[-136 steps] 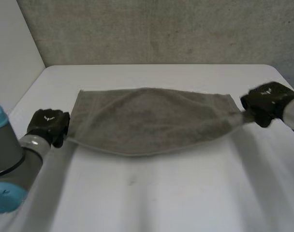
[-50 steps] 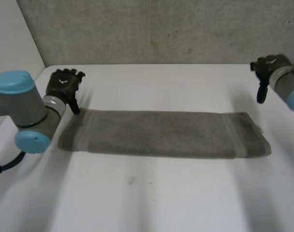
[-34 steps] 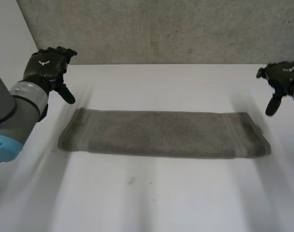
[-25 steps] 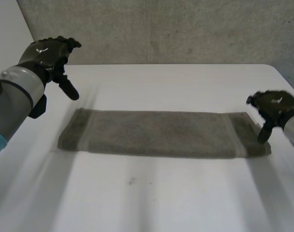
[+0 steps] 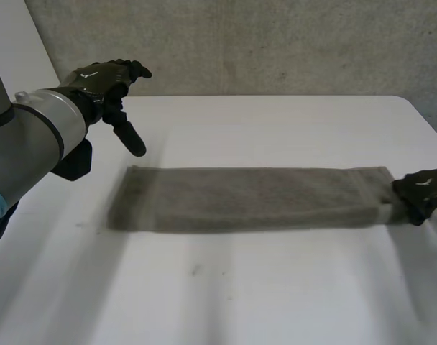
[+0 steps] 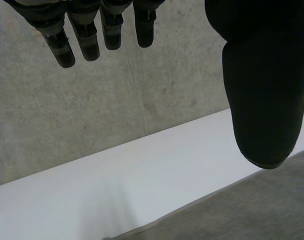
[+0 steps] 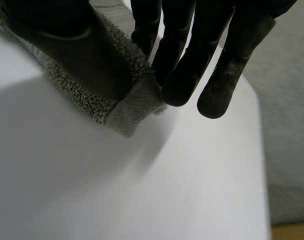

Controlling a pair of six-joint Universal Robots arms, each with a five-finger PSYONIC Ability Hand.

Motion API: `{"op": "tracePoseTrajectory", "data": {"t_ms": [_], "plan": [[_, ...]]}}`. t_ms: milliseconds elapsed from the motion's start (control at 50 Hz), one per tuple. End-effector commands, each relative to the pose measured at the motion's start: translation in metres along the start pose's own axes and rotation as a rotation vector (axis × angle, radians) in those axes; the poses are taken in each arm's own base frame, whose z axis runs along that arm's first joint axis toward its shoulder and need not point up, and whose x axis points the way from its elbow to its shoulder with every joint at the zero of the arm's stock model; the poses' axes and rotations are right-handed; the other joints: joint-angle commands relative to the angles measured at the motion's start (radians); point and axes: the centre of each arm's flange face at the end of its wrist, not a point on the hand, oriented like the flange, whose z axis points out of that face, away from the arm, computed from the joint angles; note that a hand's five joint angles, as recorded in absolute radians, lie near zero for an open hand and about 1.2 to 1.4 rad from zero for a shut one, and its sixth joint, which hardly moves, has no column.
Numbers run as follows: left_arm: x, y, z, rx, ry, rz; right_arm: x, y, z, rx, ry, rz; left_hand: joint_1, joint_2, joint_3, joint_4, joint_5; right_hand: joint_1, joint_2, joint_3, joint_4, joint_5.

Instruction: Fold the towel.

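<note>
The grey terry towel (image 5: 247,198) lies as a long, nubbly folded strip across the middle of the frame on the smooth white table (image 5: 276,287). At its right end, the right hand (image 5: 422,192) pinches a hemmed corner between thumb and fingers. At upper left, the left hand (image 5: 103,83) hangs above the table with straight fingers, holding nothing, in front of a rough concrete wall (image 5: 276,43).
</note>
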Motion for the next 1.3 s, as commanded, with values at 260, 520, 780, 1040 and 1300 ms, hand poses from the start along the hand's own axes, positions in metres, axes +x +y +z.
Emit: {"op": "tracePoseTrajectory", "data": {"t_ms": [260, 520, 780, 1040, 1300], "plan": [[-0.003, 0.002, -0.002, -0.008, -0.004, 0.0, 0.059, -0.09, -0.002, 0.159, 0.232, -0.213, -0.001, 0.008, 0.006, 0.008, -0.031, 0.077, 0.086, 0.056, 0.056, 0.065], [0.008, 0.005, -0.002, 0.044, 0.031, 0.002, -0.188, -0.193, -0.099, 0.628, -0.271, -0.38, -0.001, 0.008, 0.006, 0.008, -0.031, 0.077, 0.086, 0.056, 0.056, 0.065], [0.013, 0.002, -0.005, 0.095, 0.047, 0.005, -0.285, -0.144, -0.131, 0.593, -0.531, -0.475, -0.001, 0.008, 0.006, 0.008, -0.031, 0.077, 0.086, 0.056, 0.056, 0.065], [0.012, 0.004, -0.004, 0.092, 0.044, 0.005, -0.184, -0.161, -0.129, 0.532, -0.388, -0.147, -0.001, 0.008, 0.006, 0.008, -0.031, -1.145, -1.136, -1.165, -1.166, -1.157], [0.012, 0.007, -0.002, 0.083, 0.044, 0.007, -0.123, -0.072, -0.087, 0.177, -0.286, 0.069, -0.001, 0.008, 0.006, 0.008, -0.031, -1.145, -1.136, -1.165, -1.166, -1.157]]}}
